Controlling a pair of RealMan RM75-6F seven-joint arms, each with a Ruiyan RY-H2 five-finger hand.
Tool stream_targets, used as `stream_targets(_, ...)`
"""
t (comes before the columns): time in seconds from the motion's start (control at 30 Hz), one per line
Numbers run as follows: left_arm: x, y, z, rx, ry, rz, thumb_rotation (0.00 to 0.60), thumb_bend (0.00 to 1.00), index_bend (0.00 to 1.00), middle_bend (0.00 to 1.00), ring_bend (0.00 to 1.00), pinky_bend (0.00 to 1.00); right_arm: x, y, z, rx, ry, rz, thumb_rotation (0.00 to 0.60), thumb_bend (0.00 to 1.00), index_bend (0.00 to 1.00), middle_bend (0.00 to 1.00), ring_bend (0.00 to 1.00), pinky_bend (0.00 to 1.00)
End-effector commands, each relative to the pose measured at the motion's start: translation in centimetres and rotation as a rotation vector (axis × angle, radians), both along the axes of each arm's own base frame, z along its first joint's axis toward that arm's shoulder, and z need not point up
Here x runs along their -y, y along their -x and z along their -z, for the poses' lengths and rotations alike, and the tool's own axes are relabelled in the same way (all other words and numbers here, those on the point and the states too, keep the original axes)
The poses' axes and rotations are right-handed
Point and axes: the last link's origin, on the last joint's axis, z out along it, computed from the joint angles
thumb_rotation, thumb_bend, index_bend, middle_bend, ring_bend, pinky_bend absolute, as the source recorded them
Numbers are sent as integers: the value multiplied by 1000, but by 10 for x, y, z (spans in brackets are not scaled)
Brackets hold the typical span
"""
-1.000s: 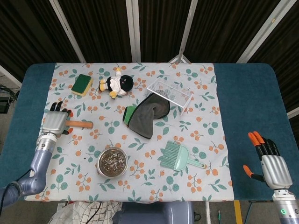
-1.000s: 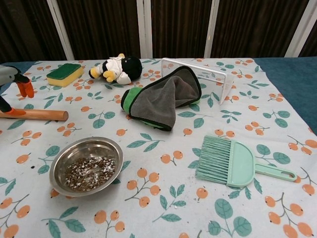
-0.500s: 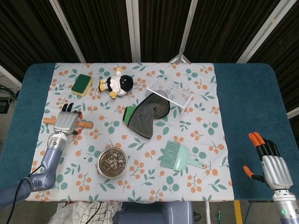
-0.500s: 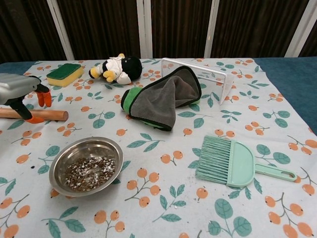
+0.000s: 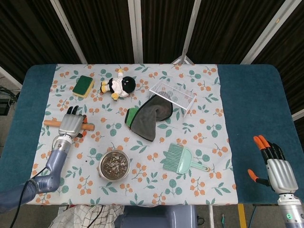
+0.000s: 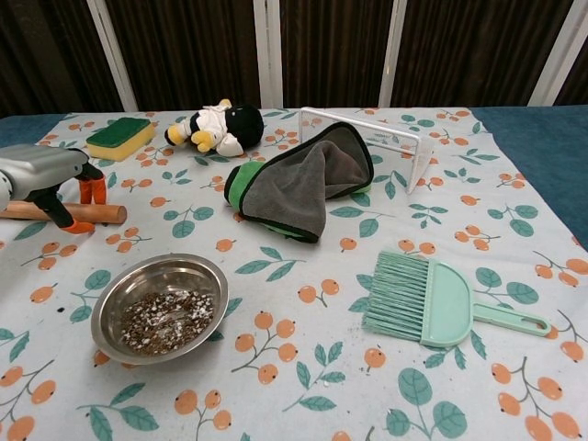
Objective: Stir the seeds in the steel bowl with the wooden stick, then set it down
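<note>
Our left hand (image 5: 70, 124) sits over the middle of the wooden stick (image 6: 103, 213), which lies flat on the flowered cloth at the left of the desk (image 5: 247, 95), just beyond the steel bowl (image 6: 158, 307). In the chest view our fingers straddle the stick, one orange tip in front of it and others behind, so we judge this a reach for a grasp across the shaft; we cannot tell whether the fingers have closed on it, and the stick is not lifted. Taking it near the middle would leave one end free to dip into the bowl. The stick is a plain round dowel of pale brown wood, with both ends showing past the hand in the head view. The bowl is shallow and shiny, with a layer of mixed dark and pale seeds (image 6: 165, 322) across its bottom. Our right hand (image 5: 278, 168) waits far off at the desk's near right edge, fingers spread and holding nothing, well clear of the work.
</note>
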Motion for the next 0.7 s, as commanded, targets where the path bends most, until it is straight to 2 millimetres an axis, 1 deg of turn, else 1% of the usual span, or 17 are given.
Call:
stream_targets(0.03,0,-2,1,8,2,4,600,420,433,420,0,0,0,0,0,0,0,0,600,317,0,0,0,0)
stream_targets(0.2,1,-4,4,15,10,9,600,420,441,431,0,0,1,-1,0,1,-1,2,600,318,0,0,0,0)
stream_targets(0.5,2,-6,6,15,15,18,600,432,466,494,12,0,1,-1,-1,5,-2,7,600,317,0,0,0,0)
stream_targets(0.7,4,-3,5,14,10,15,600,508,553,602,84,0,0,-1,0,6,-2,8,600,318,0,0,0,0)
